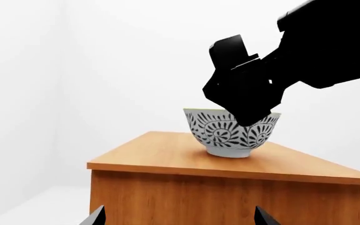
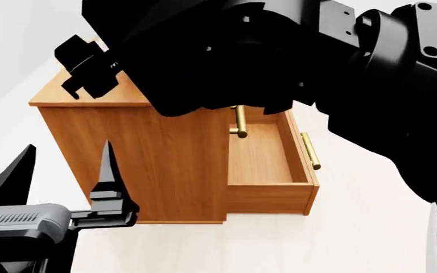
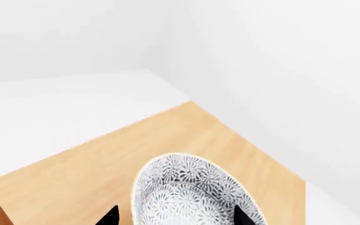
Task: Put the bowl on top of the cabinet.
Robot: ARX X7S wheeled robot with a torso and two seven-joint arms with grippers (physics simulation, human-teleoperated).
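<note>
Bright, even, shadowless light fills all three views, washing the white walls nearly featureless. Edges are crisp, without blur or glare. The arms render as flat black silhouettes.

Cabinet (image 1: 230,164) top: bare wood all round the bowl (image 1: 232,133), which stands upright on it. Right gripper (image 1: 245,101) and its arm crowd the bowl from above, rim at 12 to 2 o'clock blocked. Head view: one open drawer juts out at 3 o'clock of the cabinet; left gripper (image 2: 66,170) at 8 o'clock, apart.

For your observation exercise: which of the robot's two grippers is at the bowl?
The right gripper, reaching over the bowl's rim on the cabinet. The left gripper hangs open beside the cabinet.
</note>
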